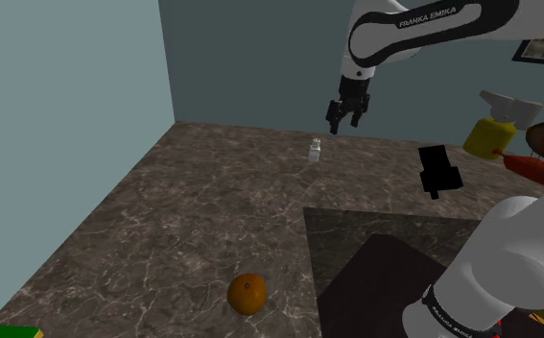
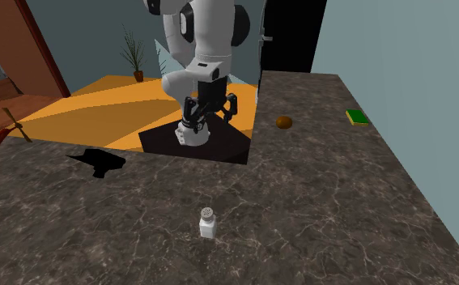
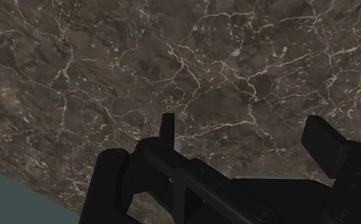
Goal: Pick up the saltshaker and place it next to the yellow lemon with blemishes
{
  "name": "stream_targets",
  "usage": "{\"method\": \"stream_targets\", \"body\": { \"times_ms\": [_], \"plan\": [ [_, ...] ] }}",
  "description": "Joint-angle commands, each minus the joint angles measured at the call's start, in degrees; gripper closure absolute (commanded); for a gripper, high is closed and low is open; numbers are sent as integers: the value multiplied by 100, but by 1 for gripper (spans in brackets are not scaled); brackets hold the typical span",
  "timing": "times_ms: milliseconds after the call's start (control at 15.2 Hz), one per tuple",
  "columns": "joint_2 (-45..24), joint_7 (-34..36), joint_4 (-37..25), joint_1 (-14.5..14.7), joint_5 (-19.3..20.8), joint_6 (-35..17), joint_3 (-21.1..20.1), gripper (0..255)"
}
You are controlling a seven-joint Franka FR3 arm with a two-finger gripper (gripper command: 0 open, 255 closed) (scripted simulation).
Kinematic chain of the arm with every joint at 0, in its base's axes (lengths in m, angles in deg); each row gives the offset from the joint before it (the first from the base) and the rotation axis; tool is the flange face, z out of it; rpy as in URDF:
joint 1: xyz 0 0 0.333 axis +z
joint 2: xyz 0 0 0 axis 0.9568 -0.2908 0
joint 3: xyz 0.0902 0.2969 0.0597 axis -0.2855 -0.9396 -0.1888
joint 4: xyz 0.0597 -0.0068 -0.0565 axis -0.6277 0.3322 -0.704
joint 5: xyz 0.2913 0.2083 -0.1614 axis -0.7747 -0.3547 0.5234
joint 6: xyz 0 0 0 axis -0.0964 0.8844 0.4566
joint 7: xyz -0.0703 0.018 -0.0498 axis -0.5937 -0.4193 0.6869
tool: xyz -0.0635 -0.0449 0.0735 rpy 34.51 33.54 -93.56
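**Step in hand: approach and grasp.** The gripper [image 1: 345, 123] hangs above the dark marble countertop [image 1: 164, 221]. Its fingers [image 3: 167, 130] stand well apart with nothing between them, and the wrist view shows bare marble beneath. The saltshaker [image 1: 315, 150], a small white bottle with a grey cap, stands upright on the far part of the countertop in the shoulder view. It is below the gripper, a little toward that view's left, and nothing touches it.

Recommended procedure, judged from this position:

1. Shift the hand sideways until the saltshaker sits centred between the fingers in the wrist view. Do not descend before it does.
2. Descend straight down with the fingers wide. The saltshaker looks light and likely to tip, so a fingertip striking the cap would probably knock it over.
3. Close on the body below the cap, with the pads square to its sides, so that it does not twist on lifting.
4. Lift clear of the surface before any travel.

**Destination.** The lemon [image 1: 248, 293], drawn as a round orange-brown fruit, lies well apart from the saltshaker, toward the near edge in the shoulder view. Set the saltshaker down upright just beside it without contact — the fruit is likely to roll if nudged. A green object [image 1: 11, 332] at the near corner lies outside the expected path.
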Motion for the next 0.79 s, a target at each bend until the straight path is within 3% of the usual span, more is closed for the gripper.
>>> {"method": "stream_targets", "body": {
  "times_ms": [0,726],
  "plan": [
    [-414,-87,-151,-22,-31,-310,103,0],
    [-2725,-706,-1683,-261,-609,-1287,454,0]
  ]
}}
